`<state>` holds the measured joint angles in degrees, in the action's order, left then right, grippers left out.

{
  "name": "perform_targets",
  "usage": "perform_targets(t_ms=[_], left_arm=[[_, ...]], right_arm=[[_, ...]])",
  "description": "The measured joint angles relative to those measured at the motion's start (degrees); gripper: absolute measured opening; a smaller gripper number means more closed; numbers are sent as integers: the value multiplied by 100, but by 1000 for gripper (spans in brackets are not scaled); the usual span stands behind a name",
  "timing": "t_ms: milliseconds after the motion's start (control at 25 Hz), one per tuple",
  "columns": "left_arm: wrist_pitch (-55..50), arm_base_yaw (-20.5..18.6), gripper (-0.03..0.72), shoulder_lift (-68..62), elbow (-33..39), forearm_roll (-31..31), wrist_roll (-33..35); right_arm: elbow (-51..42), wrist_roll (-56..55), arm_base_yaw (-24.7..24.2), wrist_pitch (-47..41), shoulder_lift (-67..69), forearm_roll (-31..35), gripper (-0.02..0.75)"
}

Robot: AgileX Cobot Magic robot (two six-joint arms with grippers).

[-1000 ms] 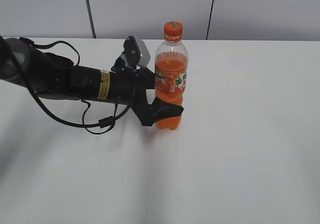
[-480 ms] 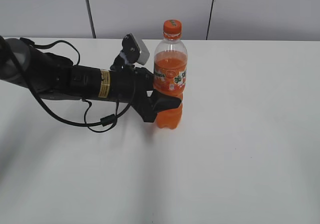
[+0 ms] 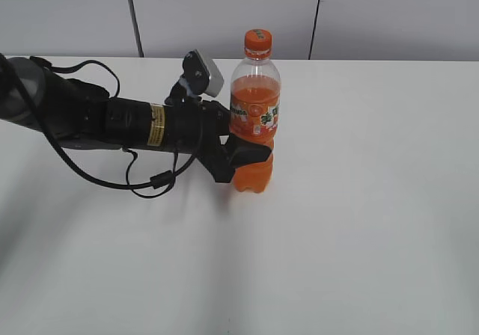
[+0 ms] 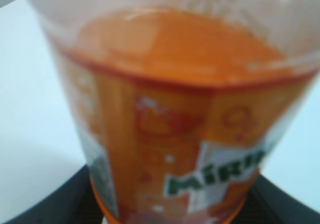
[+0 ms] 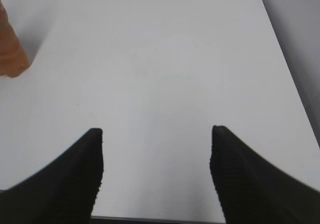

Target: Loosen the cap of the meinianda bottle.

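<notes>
The meinianda bottle stands upright on the white table, with orange soda inside and an orange, green and white label. Its orange cap sits on the neck. My left gripper reaches in from the left and is shut on the bottle's lower body, just under the label. In the left wrist view the bottle fills the frame, with black jaws at both lower corners. My right gripper is open and empty over bare table; the bottle's base shows at that view's left edge. The right arm is out of the exterior view.
The white table spreads around the bottle, with a grey panelled wall behind. The left arm's black cables loop down onto the table left of the bottle. The table's edge shows on the right in the right wrist view.
The left gripper has closed on the bottle, just under the label. Over the last half second the left gripper has kept still; the right gripper is moving.
</notes>
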<state>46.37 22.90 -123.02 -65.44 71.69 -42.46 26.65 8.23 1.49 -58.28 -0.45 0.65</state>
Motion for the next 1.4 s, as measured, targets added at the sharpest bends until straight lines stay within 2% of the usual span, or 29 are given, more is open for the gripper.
perform_targets(t_ms=[360, 880, 1400], left_arm=[[0, 0, 409, 0, 0, -5, 0], [0, 0, 409, 0, 0, -5, 0], [34, 0, 409, 0, 0, -5, 0]], right_arm=[[1137, -4, 0, -137, 1388, 0, 503], [3305, -17, 0, -1077, 4480, 19, 503], [4538, -48, 0, -1138, 7057, 190, 480]])
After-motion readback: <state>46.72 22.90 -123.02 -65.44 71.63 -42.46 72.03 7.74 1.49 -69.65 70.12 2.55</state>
